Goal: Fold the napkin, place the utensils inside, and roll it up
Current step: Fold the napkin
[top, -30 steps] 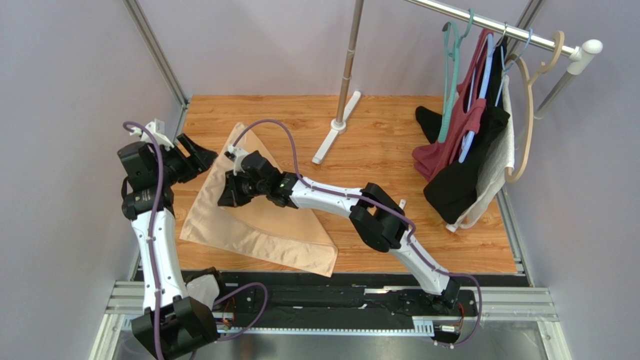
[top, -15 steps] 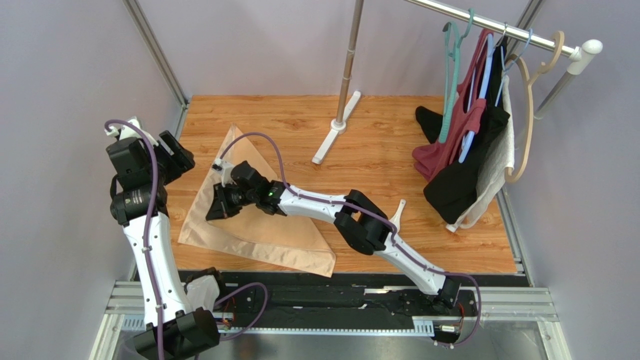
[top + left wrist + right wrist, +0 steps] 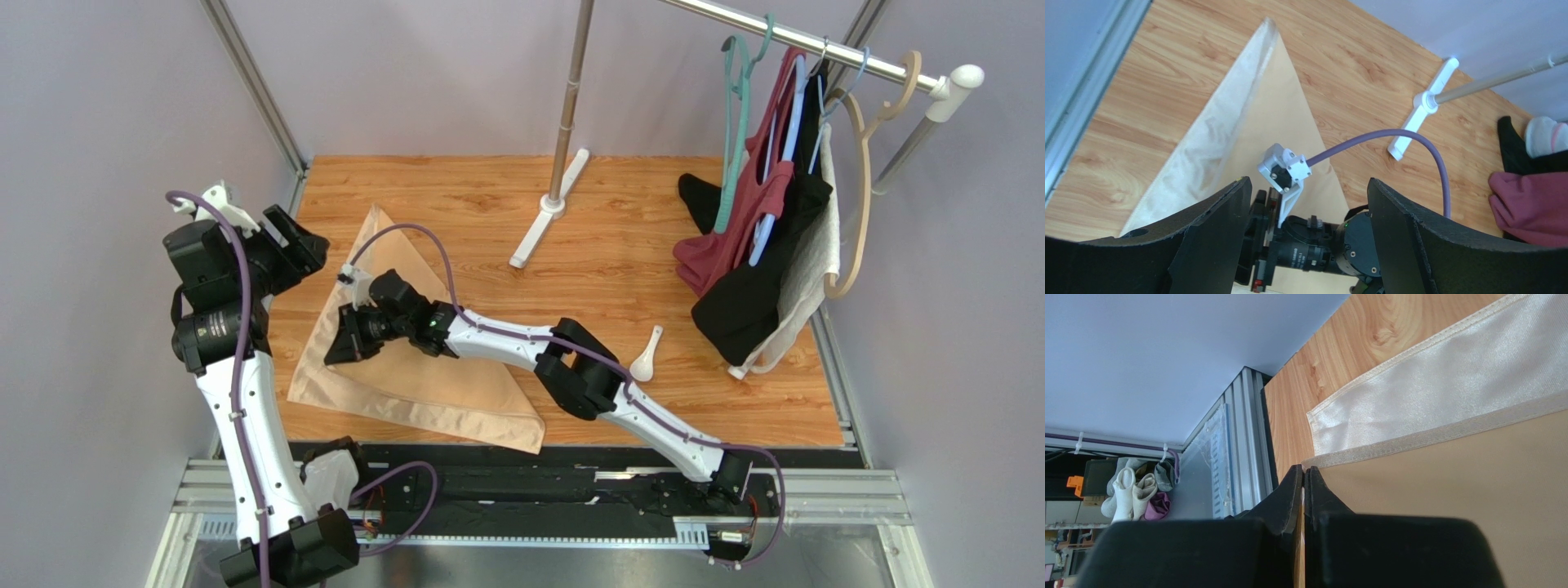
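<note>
The peach-tan napkin (image 3: 429, 386) lies folded into a triangle on the left part of the wooden table; it also shows in the left wrist view (image 3: 1247, 116) and the right wrist view (image 3: 1444, 484). My right gripper (image 3: 334, 349) reaches far left, low over the napkin's left edge, jaws pressed together on the hemmed edge of the upper layer (image 3: 1303, 473). My left gripper (image 3: 298, 249) is open and empty, raised above the table's left edge, looking down on the right wrist (image 3: 1309, 184). The white spoon (image 3: 645, 355) lies on bare wood to the right of the napkin.
The white foot (image 3: 548, 208) of the metal pole rests on the table behind the napkin, also in the left wrist view (image 3: 1420, 105). Dark red, black and white garments (image 3: 761, 257) hang at the right. The aluminium frame rail (image 3: 1241, 447) borders the table's left edge.
My right gripper has moved left and nearer across the napkin, drawing the top layer toward the left edge. The right arm no longer covers the spoon. My left gripper has pulled back left and risen.
</note>
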### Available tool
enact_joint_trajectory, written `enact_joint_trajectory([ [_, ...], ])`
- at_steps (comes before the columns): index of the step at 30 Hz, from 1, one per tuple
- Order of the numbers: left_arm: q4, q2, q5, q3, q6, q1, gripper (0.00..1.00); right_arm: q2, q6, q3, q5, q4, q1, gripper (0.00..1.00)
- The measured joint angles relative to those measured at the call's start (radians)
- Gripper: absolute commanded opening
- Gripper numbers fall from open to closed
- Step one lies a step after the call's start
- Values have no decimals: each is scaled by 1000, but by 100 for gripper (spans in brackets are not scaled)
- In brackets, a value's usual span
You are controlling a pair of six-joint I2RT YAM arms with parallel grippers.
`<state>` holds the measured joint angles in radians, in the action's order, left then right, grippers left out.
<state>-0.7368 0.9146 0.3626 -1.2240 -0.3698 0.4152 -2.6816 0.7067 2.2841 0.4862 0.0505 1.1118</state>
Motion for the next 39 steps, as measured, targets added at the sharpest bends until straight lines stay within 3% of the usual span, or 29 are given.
enact_joint_trajectory([
  [7,0,-1,68,26,-22,0,79,-44,0,110,14,23,27,0],
  [10,1,-2,86,27,-28,0,79,-45,-3,114,21,27,33,40],
  [11,1,-2,90,27,-29,0,79,-45,-2,114,22,26,34,83],
  [13,3,-2,94,29,-29,0,79,-43,-9,103,24,29,35,92],
  [16,7,-2,100,32,-29,0,79,-6,-48,8,23,30,28,94],
  [21,26,2,103,40,-29,0,79,166,-121,-333,1,5,-17,94],
  [27,88,14,107,96,-11,0,77,515,-243,-695,-60,-30,-185,91],
  [30,103,18,107,122,-3,0,77,624,-300,-735,-71,-56,-272,89],
  [32,120,27,105,127,3,0,77,658,-341,-737,-75,-77,-320,79],
  [39,195,92,88,147,28,0,77,618,-444,-742,-63,-204,-368,63],
])
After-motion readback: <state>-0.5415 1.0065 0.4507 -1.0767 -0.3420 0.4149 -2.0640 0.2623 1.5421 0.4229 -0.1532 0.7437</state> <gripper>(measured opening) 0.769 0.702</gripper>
